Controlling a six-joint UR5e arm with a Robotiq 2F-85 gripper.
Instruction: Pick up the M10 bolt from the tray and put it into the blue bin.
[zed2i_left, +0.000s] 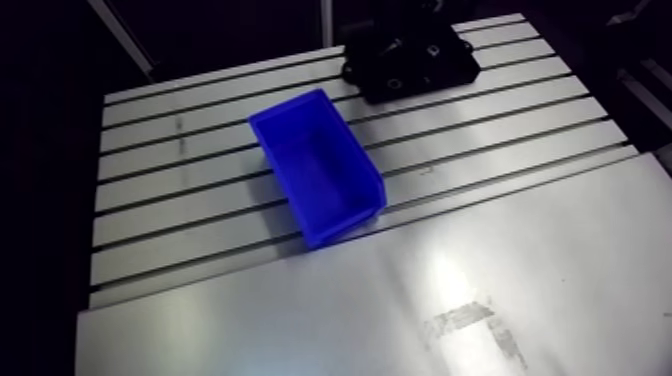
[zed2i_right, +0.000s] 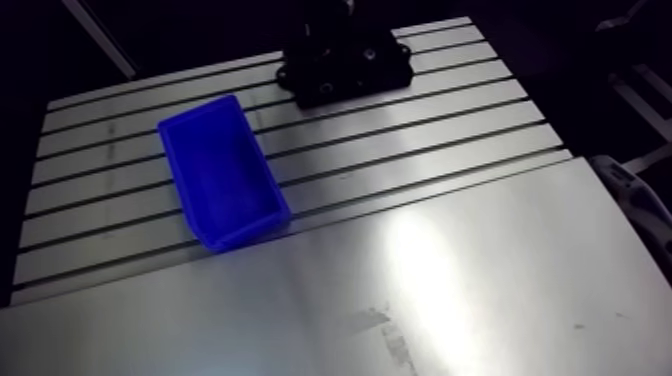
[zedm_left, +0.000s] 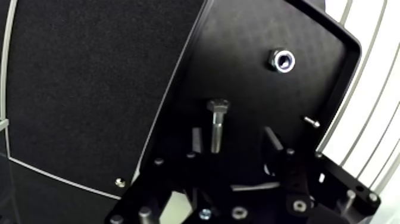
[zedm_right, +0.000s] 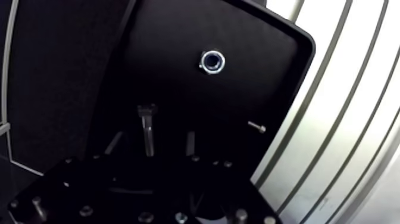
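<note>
Black flat tray (zedm_left: 250, 36) holds steel hex M10 bolt (zedm_left: 217, 122), silver hex nut (zedm_left: 281, 60), sm. screw (zedm_left: 311, 122); bolt lies within gap of pincer (zedm_left: 233, 136), spread wide; blue plastic bin (zed2i_left: 315, 175) on slotted alu. table (zed2i_left: 480, 110).

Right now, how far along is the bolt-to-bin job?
Done: the hand is down over the black tray. In hand: nothing gripped yet. It is open, and the silver hex-head bolt lies flat on the tray between its fingers. Left: close, lift, and carry to the blue plastic bin, which looks empty.
</note>
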